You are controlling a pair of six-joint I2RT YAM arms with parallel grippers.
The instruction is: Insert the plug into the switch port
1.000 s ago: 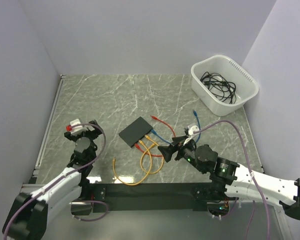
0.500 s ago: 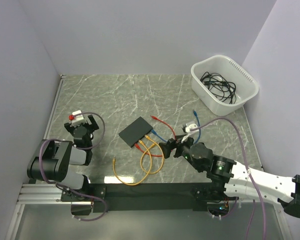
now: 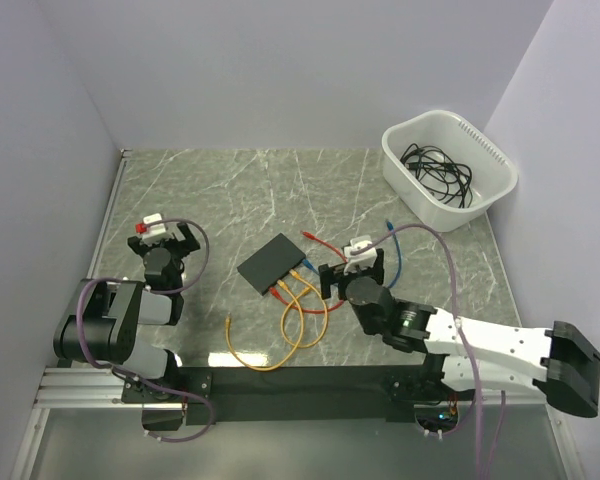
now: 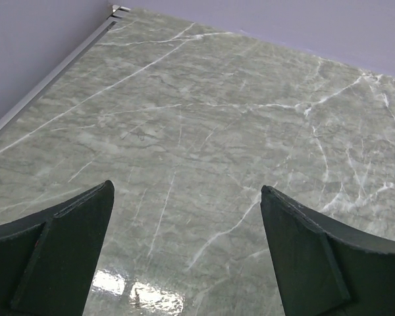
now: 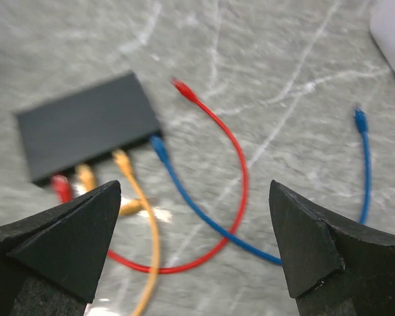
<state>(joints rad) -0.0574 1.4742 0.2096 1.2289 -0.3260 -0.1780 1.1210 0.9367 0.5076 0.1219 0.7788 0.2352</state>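
Both my jaws stand released. One flat matte-black switch (image 5: 85, 128); at its edge two orange cables (image 5: 150, 237), one red cable (image 5: 242, 184), one blue cable (image 5: 204, 215).

The tub (image 3: 408, 193) sits behind and right of the switch (image 3: 271, 262).

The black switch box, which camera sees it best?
The top external view: the switch lies whole and sharp there. The right wrist view is closer but blurry. The left wrist view misses it, showing only marble table past its own fingers.
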